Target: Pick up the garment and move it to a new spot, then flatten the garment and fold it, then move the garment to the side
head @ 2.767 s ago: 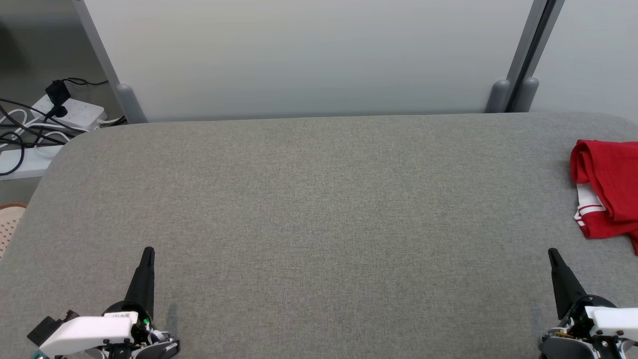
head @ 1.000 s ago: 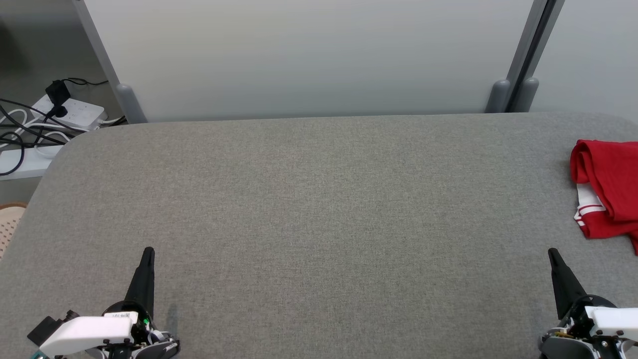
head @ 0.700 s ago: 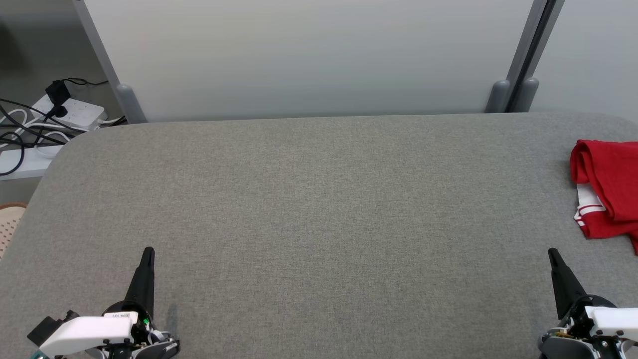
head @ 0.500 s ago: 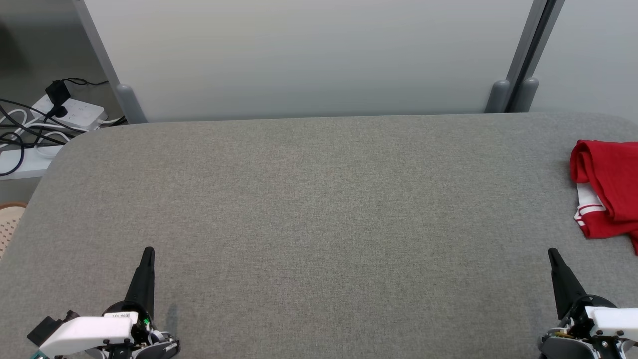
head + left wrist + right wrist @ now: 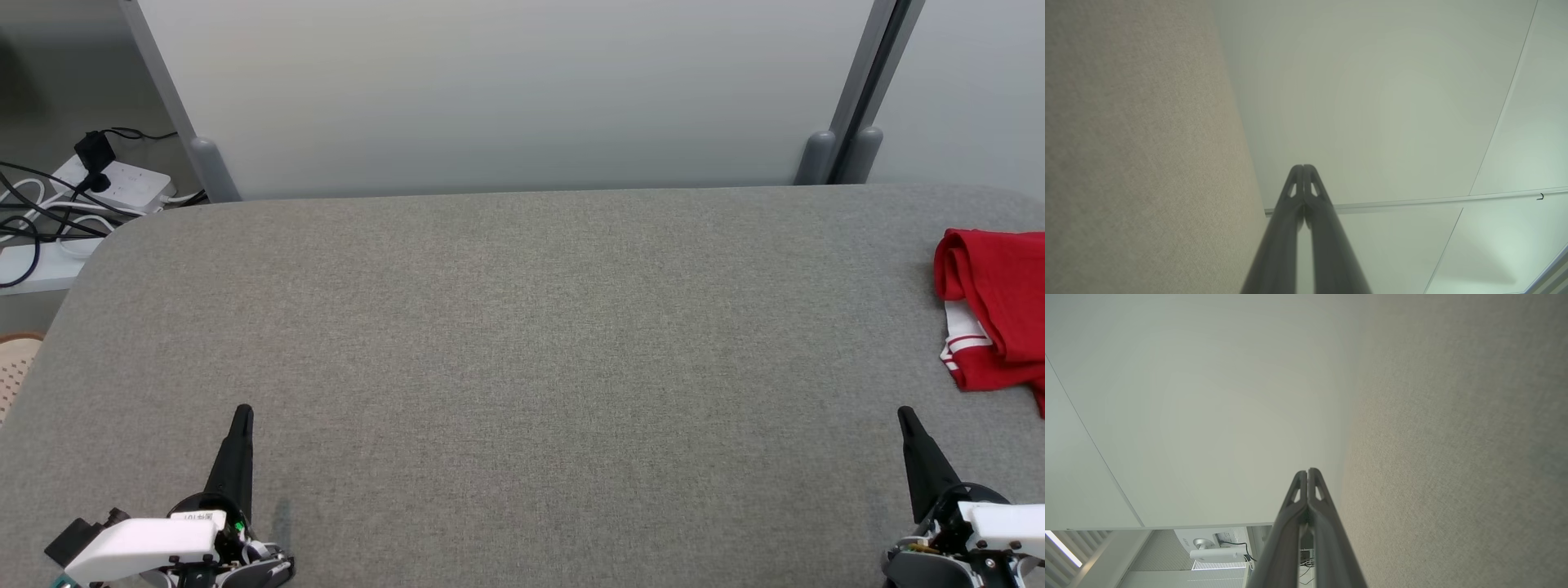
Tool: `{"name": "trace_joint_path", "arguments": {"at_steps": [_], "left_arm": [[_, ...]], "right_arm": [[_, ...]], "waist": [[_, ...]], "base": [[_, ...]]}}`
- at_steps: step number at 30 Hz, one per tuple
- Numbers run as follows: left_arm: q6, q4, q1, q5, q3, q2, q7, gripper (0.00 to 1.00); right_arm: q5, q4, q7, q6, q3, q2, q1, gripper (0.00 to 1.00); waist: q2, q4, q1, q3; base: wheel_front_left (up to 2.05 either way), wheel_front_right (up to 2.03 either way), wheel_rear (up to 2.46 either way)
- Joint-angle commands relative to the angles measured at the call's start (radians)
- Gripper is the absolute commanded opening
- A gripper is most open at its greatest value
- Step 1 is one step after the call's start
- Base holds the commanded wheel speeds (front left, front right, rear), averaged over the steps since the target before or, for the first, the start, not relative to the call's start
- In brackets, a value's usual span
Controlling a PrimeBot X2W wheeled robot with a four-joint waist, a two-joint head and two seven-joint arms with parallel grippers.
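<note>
Grey woven fabric covered the table (image 5: 522, 327) you were working over, with a pale partition panel (image 5: 506, 90) standing behind its far edge. Your red garment (image 5: 992, 310) lay bunched at the table's right edge, toward the far right corner, with a white striped band showing on its left side. Part of it ran past the picture's edge, so you could not see all of it. Your left gripper (image 5: 242, 412) sat low toward the table's near edge on the left side, fingers pressed together and holding nothing, pointing at the far edge. Your right gripper (image 5: 904, 415) sat likewise toward the near edge on the right side, fingers together and empty, its tips short of the garment and not touching it. In each wrist view the two dark fingers met at their tips. Beyond the table's far left corner, a white power strip (image 5: 114, 181) lay on the floor with black cables (image 5: 33, 220) looped beside it.
</note>
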Motion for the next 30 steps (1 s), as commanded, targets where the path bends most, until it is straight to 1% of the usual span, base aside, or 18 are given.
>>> {"name": "trace_joint_path", "arguments": {"at_steps": [1, 30], "left_arm": [[-0.007, -0.023, -0.054, -0.004, 0.032, 0.008, 0.006, 0.0], [-0.007, -0.023, -0.054, -0.004, 0.032, 0.008, 0.006, 0.0]], "right_arm": [[0.005, -0.027, 0.007, 0.004, 0.015, -0.01, -0.045, 0.0], [0.006, -0.027, 0.007, 0.004, 0.015, -0.01, -0.045, 0.0]], "waist": [[0.0, 0.0, 0.0, 0.0], [0.0, 0.0, 0.0, 0.0]], "base": [[0.0, 0.0, 0.0], [0.0, 0.0, 0.0]]}}
